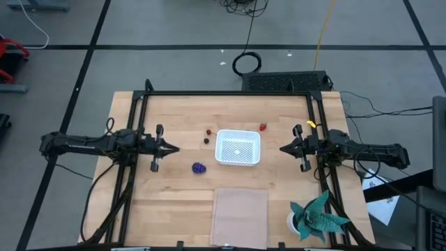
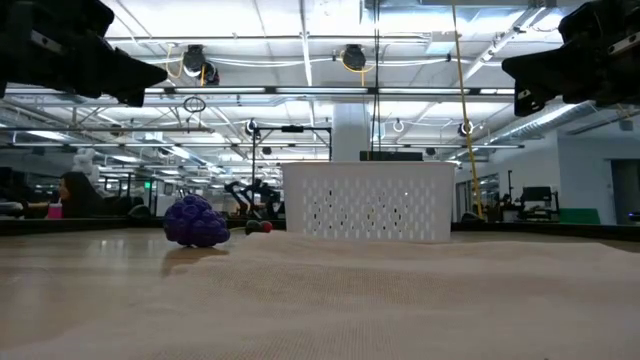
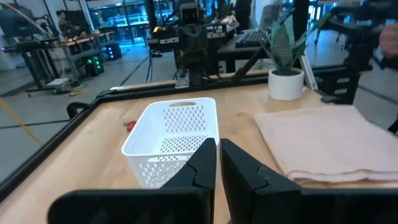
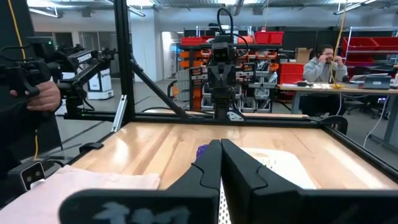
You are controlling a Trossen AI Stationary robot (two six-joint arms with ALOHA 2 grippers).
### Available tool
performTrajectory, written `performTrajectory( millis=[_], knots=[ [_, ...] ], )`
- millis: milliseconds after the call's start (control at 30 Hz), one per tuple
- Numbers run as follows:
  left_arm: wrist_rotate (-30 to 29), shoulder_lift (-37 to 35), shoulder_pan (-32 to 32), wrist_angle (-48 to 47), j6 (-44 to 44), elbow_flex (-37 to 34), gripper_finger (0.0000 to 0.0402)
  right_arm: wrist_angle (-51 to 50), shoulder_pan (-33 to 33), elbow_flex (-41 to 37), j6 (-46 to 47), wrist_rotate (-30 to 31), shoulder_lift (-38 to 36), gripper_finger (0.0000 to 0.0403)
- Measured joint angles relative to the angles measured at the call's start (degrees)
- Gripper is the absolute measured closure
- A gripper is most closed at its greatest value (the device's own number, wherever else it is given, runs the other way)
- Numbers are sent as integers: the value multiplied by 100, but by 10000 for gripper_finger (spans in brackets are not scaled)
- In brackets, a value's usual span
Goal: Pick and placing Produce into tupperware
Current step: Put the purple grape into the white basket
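**Four fruits out, none yet in the tupperware**

Four pieces of produce lie on the table (image 1: 174,111) around the white tupperware (image 1: 237,148), which looks empty. Taking the tupperware as the dial's centre in the high view, the purple bunch (image 1: 200,168) sits at about eight o'clock, the two small berries (image 1: 208,135) lie close together near ten o'clock, and the red strawberry piece (image 1: 263,127) is just off the corner at one o'clock.

The left hand (image 1: 171,148) hovers at nine o'clock, well apart from the fruits, its fingers clenched together and grasping nothing. The right hand (image 1: 286,148) waits at three o'clock, likewise closed and empty.

The task appears to be at its start: no pick has begun. A sensible next move would be for the left hand to open, drop over the purple bunch, and close gently on its lumpy, rollable shape.
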Motion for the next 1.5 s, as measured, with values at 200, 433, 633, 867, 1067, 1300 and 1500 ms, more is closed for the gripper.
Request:
performTrajectory(
  millis=[200, 433, 633, 867, 1067, 1300, 1500],
  knots=[
    [-116, 258, 14, 587, 60, 30, 376, 3, 0, 0, -6, 0, 0, 403],
    [-507, 884, 50, 118, 68, 821, 376, 66, 0, 2, -48, 4, 0, 403],
    [-751, 1649, 50, -348, 54, 1650, 376, 58, 0, 4, -46, 7, 0, 403],
    [-800, 2420, 50, -582, -61, 2488, 376, 53, 0, 4, 0, 7, 0, 403],
    [-885, 3043, 50, -1773, -338, 3465, 376, 27, -1, 7, 66, 7, 0, 403],
    [-1029, 3871, 17, -3737, -1000, 4982, 376, -6, -1, 9, 267, 9, 0, 403],
    [-1025, 4702, -25, -5288, -1153, 6062, 376, -172, -2, 9, 250, 9, 0, 403]
  ],
)
